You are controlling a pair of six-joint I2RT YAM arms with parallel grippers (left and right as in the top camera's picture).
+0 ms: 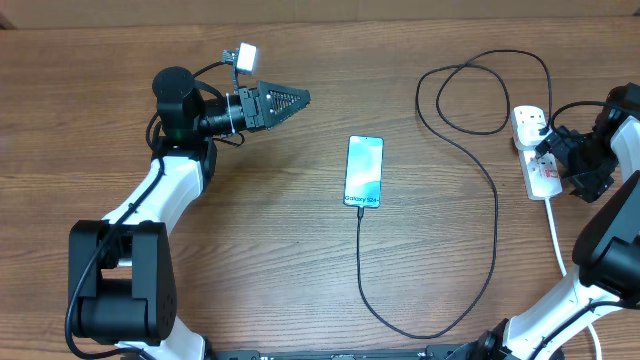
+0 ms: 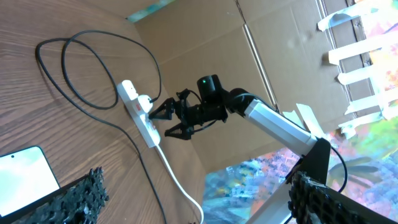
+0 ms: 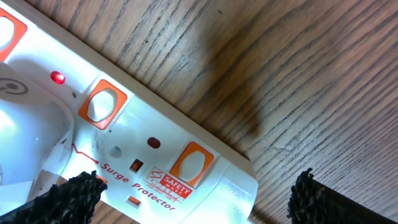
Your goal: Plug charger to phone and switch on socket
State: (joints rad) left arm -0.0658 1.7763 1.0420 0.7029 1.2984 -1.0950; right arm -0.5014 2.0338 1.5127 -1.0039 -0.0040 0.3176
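Observation:
The phone [image 1: 364, 171] lies flat mid-table with its blue screen lit; its corner also shows in the left wrist view [image 2: 25, 177]. The black charger cable [image 1: 494, 230] runs from the phone's bottom edge, loops round the right side and ends at a white plug in the white socket strip [image 1: 537, 152], which also shows in the left wrist view [image 2: 140, 114]. My right gripper [image 1: 550, 160] is open and hovers just over the strip's near end [image 3: 155, 168], fingers either side [image 3: 193, 199]. A small red lamp [image 3: 58, 78] glows on the strip. My left gripper [image 1: 290, 100] is open and empty, left of the phone.
The strip's thick white lead [image 1: 556, 235] runs toward the front right edge. Cable loops [image 1: 470, 95] lie behind the strip. A cardboard wall [image 2: 249, 43] stands beyond the table's right side. Orange-framed switches [image 3: 102, 102] sit along the strip.

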